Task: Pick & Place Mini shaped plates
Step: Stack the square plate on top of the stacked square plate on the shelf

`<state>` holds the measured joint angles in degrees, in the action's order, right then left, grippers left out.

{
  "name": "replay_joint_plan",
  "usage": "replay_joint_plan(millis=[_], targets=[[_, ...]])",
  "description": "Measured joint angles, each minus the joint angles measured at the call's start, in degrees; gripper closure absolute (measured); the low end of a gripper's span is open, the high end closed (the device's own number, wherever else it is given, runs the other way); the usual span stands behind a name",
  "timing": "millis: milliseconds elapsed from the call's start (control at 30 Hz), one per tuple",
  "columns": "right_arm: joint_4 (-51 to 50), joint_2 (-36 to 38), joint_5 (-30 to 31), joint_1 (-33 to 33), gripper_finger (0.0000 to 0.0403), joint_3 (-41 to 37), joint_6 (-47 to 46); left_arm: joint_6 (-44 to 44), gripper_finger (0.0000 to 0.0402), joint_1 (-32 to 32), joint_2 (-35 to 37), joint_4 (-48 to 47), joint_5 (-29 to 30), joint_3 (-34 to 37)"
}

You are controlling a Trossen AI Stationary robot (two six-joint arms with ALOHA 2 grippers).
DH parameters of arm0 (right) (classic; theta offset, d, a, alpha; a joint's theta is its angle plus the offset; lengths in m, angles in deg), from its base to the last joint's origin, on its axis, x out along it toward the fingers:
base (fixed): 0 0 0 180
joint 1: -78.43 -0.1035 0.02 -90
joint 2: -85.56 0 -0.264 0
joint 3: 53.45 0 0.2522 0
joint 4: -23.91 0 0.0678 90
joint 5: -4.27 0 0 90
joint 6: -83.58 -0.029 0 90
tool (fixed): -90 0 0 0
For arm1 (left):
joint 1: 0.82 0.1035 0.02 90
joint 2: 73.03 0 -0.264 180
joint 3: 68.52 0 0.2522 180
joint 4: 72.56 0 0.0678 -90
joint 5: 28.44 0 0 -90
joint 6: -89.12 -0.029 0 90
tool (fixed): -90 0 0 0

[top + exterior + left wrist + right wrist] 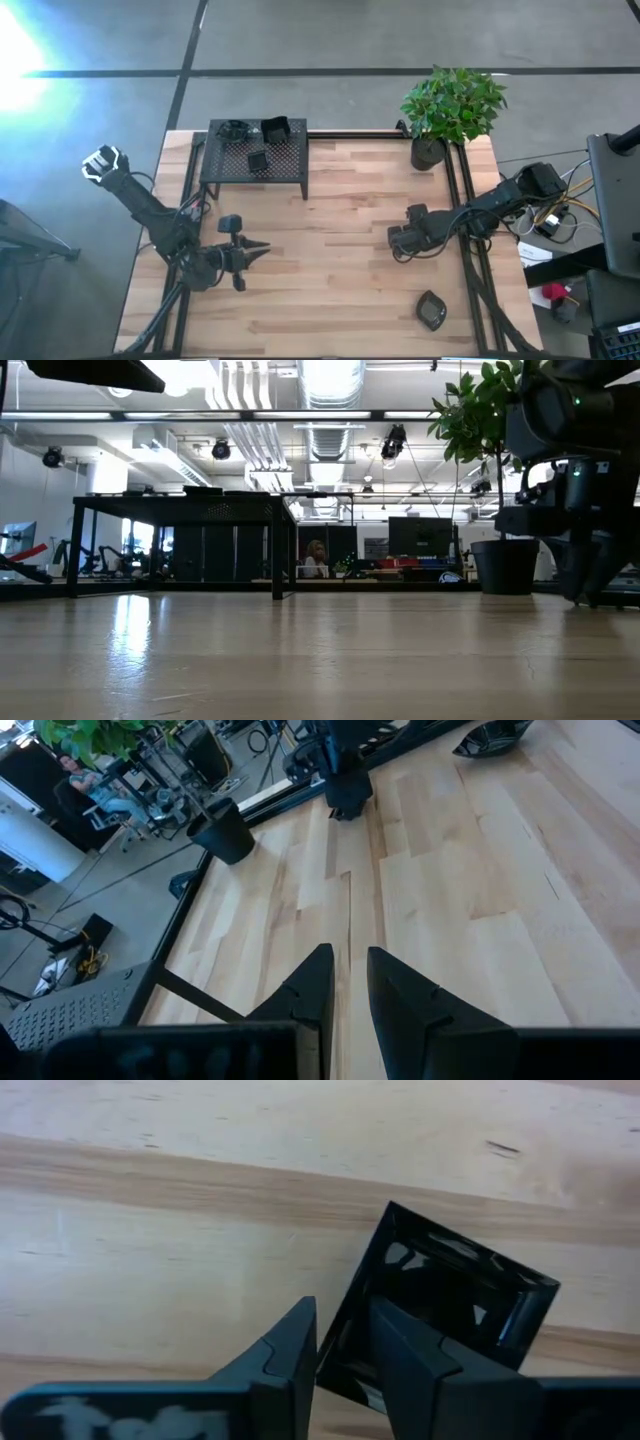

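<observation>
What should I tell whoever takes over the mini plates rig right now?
Left gripper: open, empty, raised over the table's left side.
Right gripper: down at the rim of a square plate that lies on the table's right side, not yet lifted.
Other plates: a leaf-shaped plate near the front right; a few plates on the perforated stand.
Left: probably the square plate, then the leaf-shaped one.

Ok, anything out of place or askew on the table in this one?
Nothing damaged or spilled. One leaf-shaped plate lies alone near the table's front edge, far from the plates on the perforated stand. The square plate at the right gripper sits skewed to the wood grain, its rim between the fingers.
</observation>
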<state>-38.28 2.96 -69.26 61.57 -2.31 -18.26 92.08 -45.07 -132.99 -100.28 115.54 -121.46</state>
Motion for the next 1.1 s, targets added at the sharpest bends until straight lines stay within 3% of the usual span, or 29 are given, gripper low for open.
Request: replay_joint_plan(millis=[367, 600, 800, 1100], targets=[[3.16, 0.09, 0.24, 0.00, 0.0338, -1.26, 4.34, 0.00, 0.0342, 0.02, -0.02, 0.00, -0.02, 0.00], [3.41, 0.09, 0.40, 0.00, 0.0386, -1.09, 8.23, 0.02, 0.0342, 0.02, 0.00, 0.00, -0.02, 0.00], [3.74, 0.09, 0.44, 0.00, 0.0391, -0.97, 11.59, 0.02, 0.0342, 0.02, -0.01, 0.00, -0.02, 0.00], [4.11, -0.07, 3.46, 0.00, 0.0393, 6.66, 20.31, 0.02, 0.0342, 0.02, 0.00, 0.00, -0.02, 0.00]])
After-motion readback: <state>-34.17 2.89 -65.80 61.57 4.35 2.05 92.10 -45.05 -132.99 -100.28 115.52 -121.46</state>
